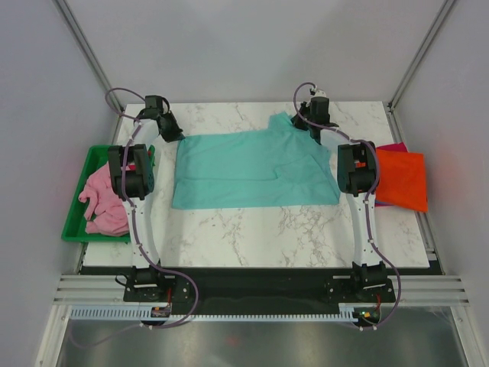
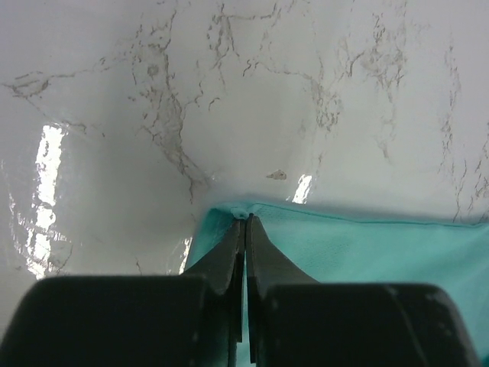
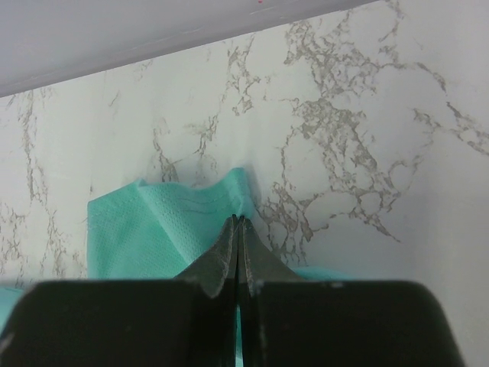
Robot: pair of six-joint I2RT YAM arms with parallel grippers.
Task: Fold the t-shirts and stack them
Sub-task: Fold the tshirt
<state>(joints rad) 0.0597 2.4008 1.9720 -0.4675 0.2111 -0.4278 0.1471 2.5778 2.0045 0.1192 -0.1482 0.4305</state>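
Observation:
A teal t-shirt (image 1: 252, 170) lies spread flat across the middle of the marble table. My left gripper (image 1: 173, 134) is at the shirt's far left corner, shut on the teal cloth (image 2: 359, 245) with the corner pinched at its tips (image 2: 246, 219). At the far right corner my right gripper (image 1: 314, 128) is shut on a raised fold of the same teal t-shirt (image 3: 164, 222), tips (image 3: 239, 219) closed tight. An orange t-shirt (image 1: 401, 177) lies folded at the right, over a magenta one (image 1: 394, 147). A pink t-shirt (image 1: 103, 202) lies crumpled in the tray.
The green plastic tray (image 1: 90, 159) sits at the table's left edge. Bare marble (image 1: 260, 233) runs between the teal shirt and the arm bases. The enclosure's walls and metal posts (image 1: 88, 53) close in the back and sides.

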